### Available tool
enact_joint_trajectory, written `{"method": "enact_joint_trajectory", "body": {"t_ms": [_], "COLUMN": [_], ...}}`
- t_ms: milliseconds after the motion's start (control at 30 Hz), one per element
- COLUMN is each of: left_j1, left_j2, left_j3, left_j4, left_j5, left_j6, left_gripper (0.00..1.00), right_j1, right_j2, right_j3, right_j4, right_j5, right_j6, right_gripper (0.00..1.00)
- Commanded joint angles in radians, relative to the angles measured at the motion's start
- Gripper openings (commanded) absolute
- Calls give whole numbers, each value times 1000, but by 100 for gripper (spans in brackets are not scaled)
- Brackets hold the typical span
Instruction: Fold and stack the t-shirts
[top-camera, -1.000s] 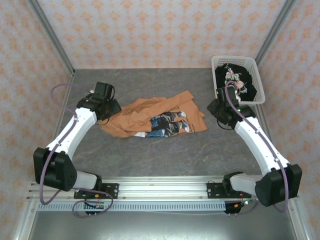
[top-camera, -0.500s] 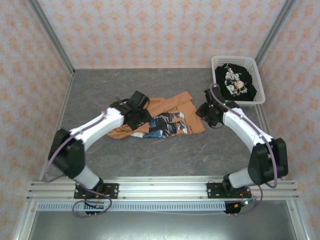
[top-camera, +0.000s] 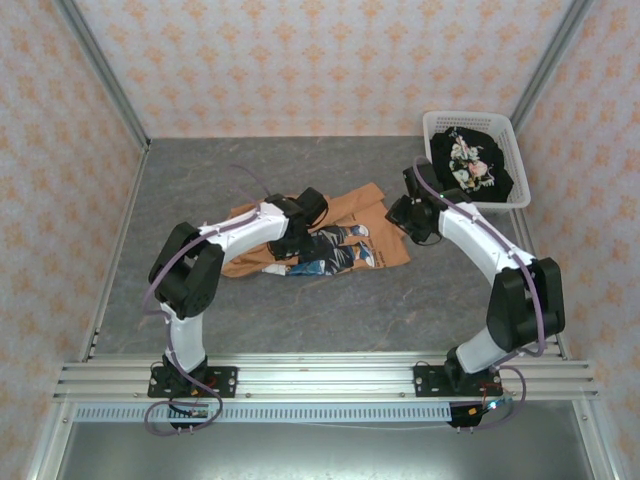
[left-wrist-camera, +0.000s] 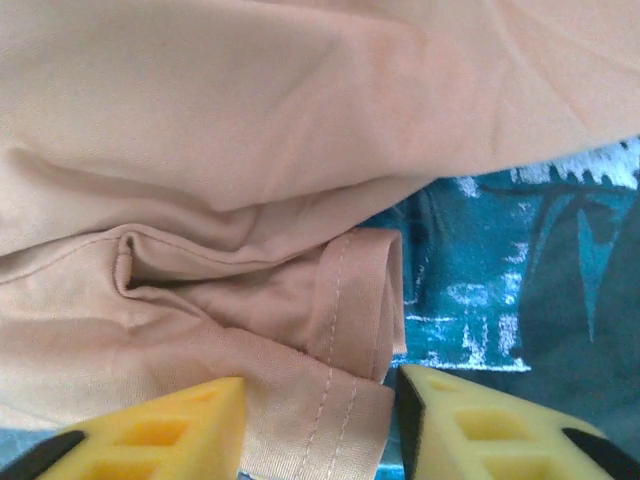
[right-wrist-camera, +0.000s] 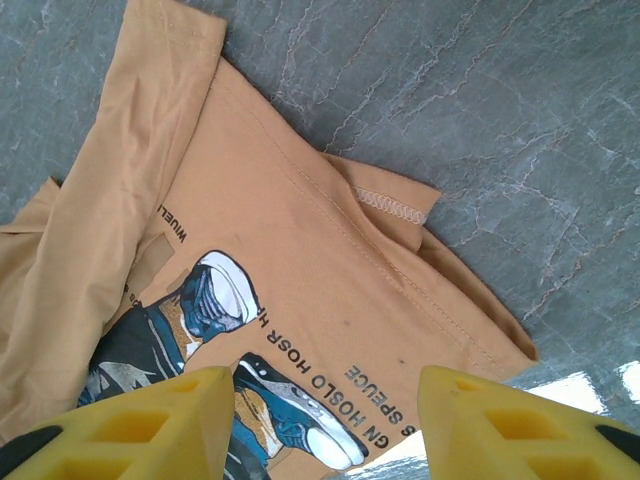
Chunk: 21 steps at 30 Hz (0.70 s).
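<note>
Over the last second the left gripper (left-wrist-camera: 320, 435) has swung in from the tan shirt's (left-wrist-camera: 250, 120) left end to its middle. The right gripper (right-wrist-camera: 325, 400) has drawn away from the basket (top-camera: 432, 122) to the shirt's right end. The left fingers (left-wrist-camera: 160, 430) stand fairly narrow, with a stitched hem (left-wrist-camera: 345, 300) lying in the gap between them; I cannot tell whether they already pinch it. The right fingers (right-wrist-camera: 130, 430) stand wide with nothing between them, hovering over the print (right-wrist-camera: 215, 295).

The tan shirt lies crumpled at the table's (top-camera: 200, 180) middle, its long axis running left to right and tilting a little toward the far right corner. Cloth lies directly under both grippers: the left arm is nearer the hem fold, the right arm nearer the free right corner. I judge the next move to be a paired lift to spread the shirt flat. The black shirt (top-camera: 470, 165) sits in the basket at the far right corner.
</note>
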Motion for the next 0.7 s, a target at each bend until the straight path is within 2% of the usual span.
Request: {"method": "enact_joint_trajectory", "body": {"t_ms": [0,433,567,667], "left_j1": [-6,-10,-16,-22], "left_j2": [15,-46,-52,-52], "left_j3": [18,-32,-55,-55], "left_j4": [-60,-59,-38,-27], "left_j5": [-63,-40,-15,-13], "left_j6": [20,18,6,3], "left_gripper": [33,33,43,44], "right_j1": [2,1,0,0], "right_j2": [17,57,67,74], "right_j3": [42,75,82,86], "right_j4": [-17,-9,-7,-5], "right_j5": [3,6,8,8], "right_j6": [-17,-18,-20,-22], "right_gripper": [52,51,51,51]}}
